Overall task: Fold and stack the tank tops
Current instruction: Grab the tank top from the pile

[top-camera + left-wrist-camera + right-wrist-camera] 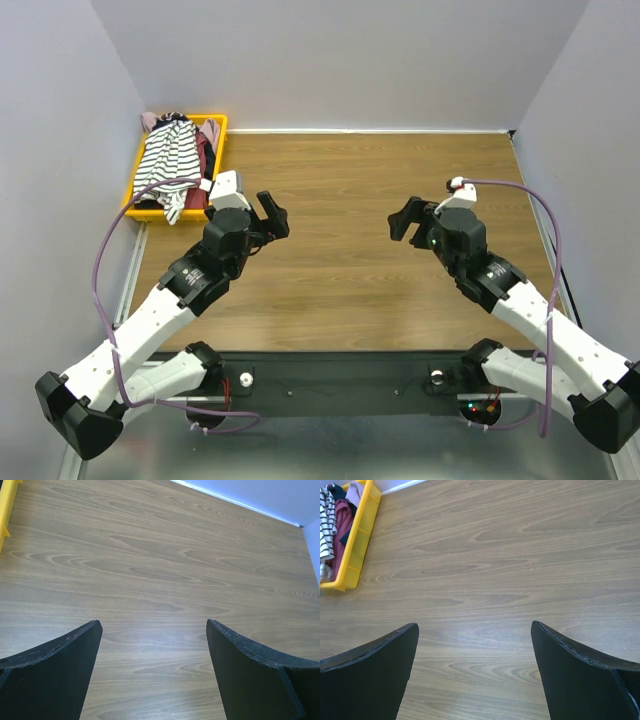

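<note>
wood-grain desk [350, 290] between pale grey walls [350, 60]
white black-striped cloth tank top [170, 160] and dark red one [206, 155] heaped in yellow plastic bin [150, 213], far-left corner; left gripper [277, 218] and right gripper [403, 222] gape wide, empty.

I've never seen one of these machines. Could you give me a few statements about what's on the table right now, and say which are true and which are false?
1. The tank tops sit in a yellow bin at the far left corner of the table. True.
2. The left tool grips the striped top. False: it is open and holds nothing.
3. The right tool is open. True.
4. A folded top lies on the table between the two tools. False: every top in view is in the bin.
5. The striped top is buried under the dark red top. False: the striped one lies uppermost.
</note>
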### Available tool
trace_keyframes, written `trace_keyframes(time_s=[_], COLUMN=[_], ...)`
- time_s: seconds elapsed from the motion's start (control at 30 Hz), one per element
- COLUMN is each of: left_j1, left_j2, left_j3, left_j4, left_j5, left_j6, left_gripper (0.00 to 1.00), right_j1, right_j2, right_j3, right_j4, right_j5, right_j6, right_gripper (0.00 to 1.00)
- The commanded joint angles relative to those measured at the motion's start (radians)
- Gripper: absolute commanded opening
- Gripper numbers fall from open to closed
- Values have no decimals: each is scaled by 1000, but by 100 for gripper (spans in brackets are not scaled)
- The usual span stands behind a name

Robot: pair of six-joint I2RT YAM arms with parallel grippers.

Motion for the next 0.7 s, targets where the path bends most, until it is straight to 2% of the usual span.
trace_keyframes(time_s=[0.0, 0.2, 0.27, 0.37, 0.4, 0.43, 0.47, 0.5, 0.6, 0.63, 0.67], left_j1=[6, 8, 37, 180, 239, 343, 380, 447, 544, 545, 592], left_j2=[-3, 37, 71, 136, 190, 221, 280, 316, 466, 508, 592], left_j3=[28, 76, 123, 207, 241, 310, 344, 406, 528, 557, 615], left_j4=[23, -3, -31, -61, -62, -63, -63, -63, -68, -69, -74], left_j5=[-12, -46, -112, -85, -59, -39, -45, -70, -139, -132, -103], left_j6=[-5, -6, -28, -36, -33, -29, -26, -23, -10, -3, 6], left_gripper=[96, 94, 94, 90, 83, 80, 77, 77, 77, 77, 77], right_j1=[-2, -2, -2, -2, -2, 0, -2, -2, 0, -2, 0], right_j2=[-21, -6, 2, 28, 37, 47, 66, 75, 118, 127, 143], right_j3=[-6, -3, 0, 12, 24, 29, 35, 46, 67, 72, 75], right_j4=[44, 44, 44, 44, 44, 44, 44, 44, 45, 45, 45], right_j5=[0, -17, -20, -32, -38, -46, -49, -60, -81, -84, -92], right_j6=[-19, -30, -34, -40, -40, -39, -30, -25, -16, -14, -11], right_gripper=[100, 100, 100, 100, 100, 100, 100, 100, 100, 100, 100])
